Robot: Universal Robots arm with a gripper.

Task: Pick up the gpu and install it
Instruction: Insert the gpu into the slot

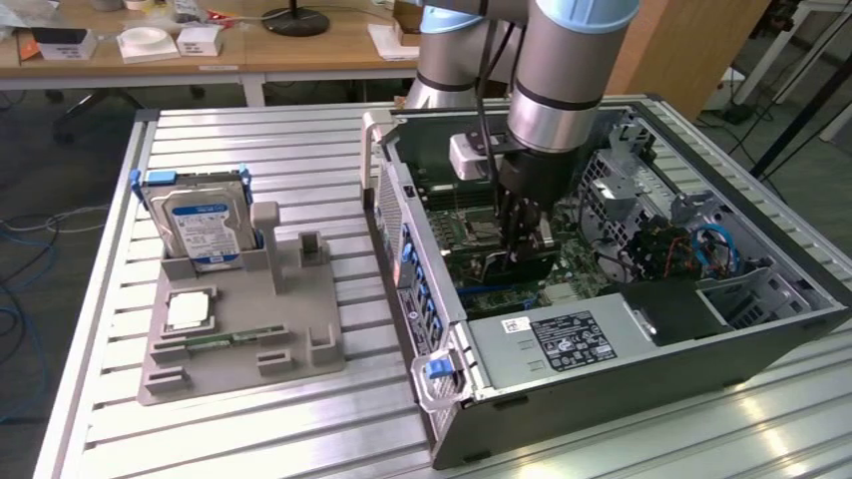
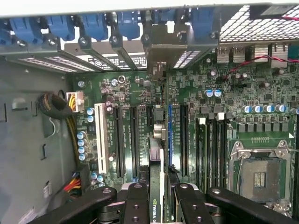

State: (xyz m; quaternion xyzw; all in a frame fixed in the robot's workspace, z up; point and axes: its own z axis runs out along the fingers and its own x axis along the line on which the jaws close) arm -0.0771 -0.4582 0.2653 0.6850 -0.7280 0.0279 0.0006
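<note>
My gripper (image 1: 522, 232) reaches down into the open computer case (image 1: 429, 299) and is opening around the gpu (image 1: 517, 265), a thin dark card held on edge. In the wrist view the gpu (image 2: 157, 161) runs edge-on between the two black fingers (image 2: 136, 203), with a green logo strip at the grip (image 2: 156, 198). The card lies along the expansion slots (image 2: 133, 140) of the motherboard (image 2: 210, 84), beside a blue slot (image 2: 170, 135). Its far end reaches the rear bracket openings (image 2: 161, 46). I cannot tell whether its edge sits in a slot.
A grey fixture (image 1: 299, 344) on the slatted table holds a silver hard drive (image 1: 203, 225), a processor chip (image 1: 190, 311) and a memory stick (image 1: 229, 339). Inside the case are the processor socket (image 2: 259, 175), cable bundles (image 2: 56, 107) and a labelled power supply cover (image 1: 566, 339).
</note>
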